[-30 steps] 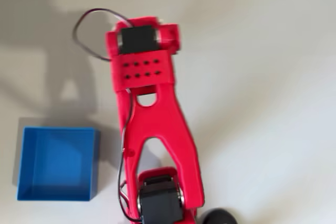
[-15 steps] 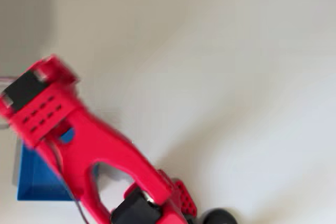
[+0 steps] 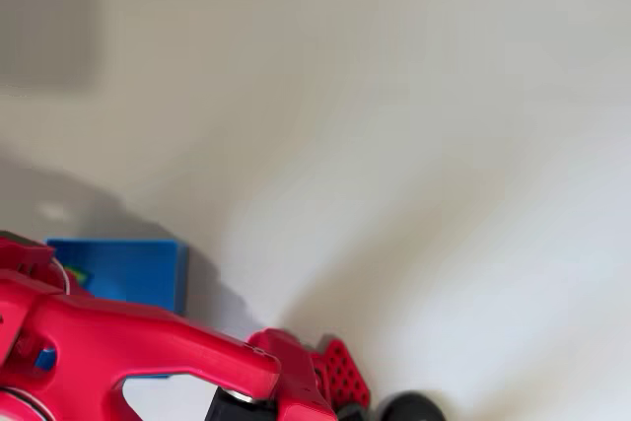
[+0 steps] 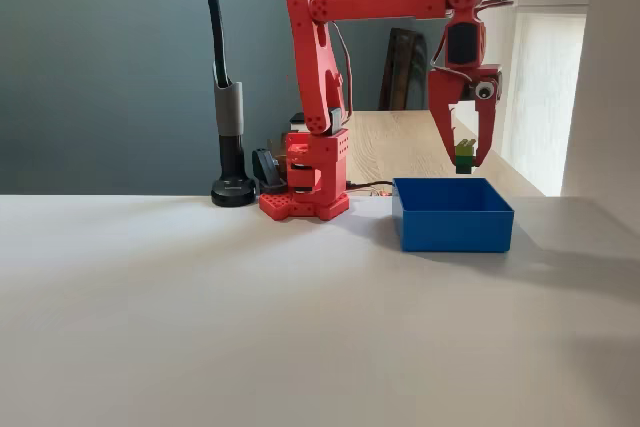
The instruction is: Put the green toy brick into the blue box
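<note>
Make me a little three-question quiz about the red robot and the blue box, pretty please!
1. True or false: the green toy brick is lying inside the blue box.
2. What colour is the arm? A) red B) yellow C) white
3. Fill in: the gripper hangs ____ the box.

Key: 1. False; the fingers hold the brick in the air, just over the box's rim. 2. A. 3. above.
</note>
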Action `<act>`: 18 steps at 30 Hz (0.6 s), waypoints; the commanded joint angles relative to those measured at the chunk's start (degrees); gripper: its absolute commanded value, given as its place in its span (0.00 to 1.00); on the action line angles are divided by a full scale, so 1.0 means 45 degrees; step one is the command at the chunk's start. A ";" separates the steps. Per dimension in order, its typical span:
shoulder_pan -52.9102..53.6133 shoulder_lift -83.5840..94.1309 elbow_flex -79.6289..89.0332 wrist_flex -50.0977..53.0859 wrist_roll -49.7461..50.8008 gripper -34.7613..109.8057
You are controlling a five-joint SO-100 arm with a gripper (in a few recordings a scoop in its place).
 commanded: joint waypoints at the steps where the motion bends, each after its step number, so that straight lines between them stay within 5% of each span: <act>1: -0.0156 0.0957 -0.0039 0.0273 0.0020 0.24; 18: -0.0098 0.0898 0.0586 0.0273 -0.0469 0.33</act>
